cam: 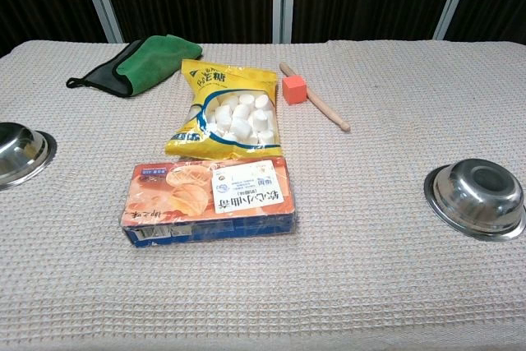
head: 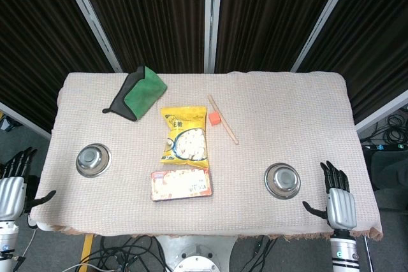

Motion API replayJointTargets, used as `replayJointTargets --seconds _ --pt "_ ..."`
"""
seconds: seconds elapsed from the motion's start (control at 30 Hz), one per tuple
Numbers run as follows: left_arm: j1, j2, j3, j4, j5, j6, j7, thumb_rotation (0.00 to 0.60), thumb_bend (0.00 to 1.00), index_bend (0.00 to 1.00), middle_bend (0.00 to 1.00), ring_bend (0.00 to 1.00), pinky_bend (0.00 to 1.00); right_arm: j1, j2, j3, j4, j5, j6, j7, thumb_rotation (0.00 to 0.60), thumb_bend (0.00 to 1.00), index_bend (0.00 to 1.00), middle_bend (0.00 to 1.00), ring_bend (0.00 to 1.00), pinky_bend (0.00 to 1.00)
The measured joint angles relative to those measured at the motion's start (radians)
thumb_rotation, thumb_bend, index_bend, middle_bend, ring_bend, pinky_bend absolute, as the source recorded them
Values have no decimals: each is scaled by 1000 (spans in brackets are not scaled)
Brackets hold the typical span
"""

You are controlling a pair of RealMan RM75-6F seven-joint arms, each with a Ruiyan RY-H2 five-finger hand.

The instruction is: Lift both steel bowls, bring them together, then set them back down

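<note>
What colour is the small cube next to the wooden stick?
Orange-red; the cube shows best in the chest view, touching the wooden stick.

— What have I got around the snack bag (head: 185,139)?

— I see it lying mid-table (head: 287,103). The boxed snack (head: 181,185) lies just in front of the bag, nearly touching its near edge. Behind and left of the bag sits the folded cloth (head: 137,92). Just right of the bag's top is the small cube (head: 215,118), resting against the wooden stick (head: 223,119), which runs slantwise.

— And the bowls?

— The left bowl (head: 93,160) sits well left of the bag, the right bowl (head: 282,180) well right and nearer me. My left hand (head: 16,186) is left of the left bowl at the table edge; my right hand (head: 338,199) lies just right of the right bowl.
</note>
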Motion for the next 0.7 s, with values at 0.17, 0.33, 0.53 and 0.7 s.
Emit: replayJointTargets --seconds 0.17,0.33,0.53,0.7 --pt "-12 4 -1 -4 -2 -18 4 600 17 5 37 0 109 3 2 1 -3 0 -9 -5 600 0 0 0 0 0" --pt "-32 5 -10 6 -9 -48 -4 600 17 5 37 0 109 13 8 12 -12 21 -33 -23 600 0 0 0 0 0" --pt "-95 22 -14 20 -29 -186 3 600 18 5 37 0 105 61 41 38 -48 90 -134 -108 600 0 0 0 0 0" --pt "-196 37 -11 55 -38 -380 13 600 18 5 37 0 101 134 83 72 -100 206 -273 -193 600 2 0 0 0 0"
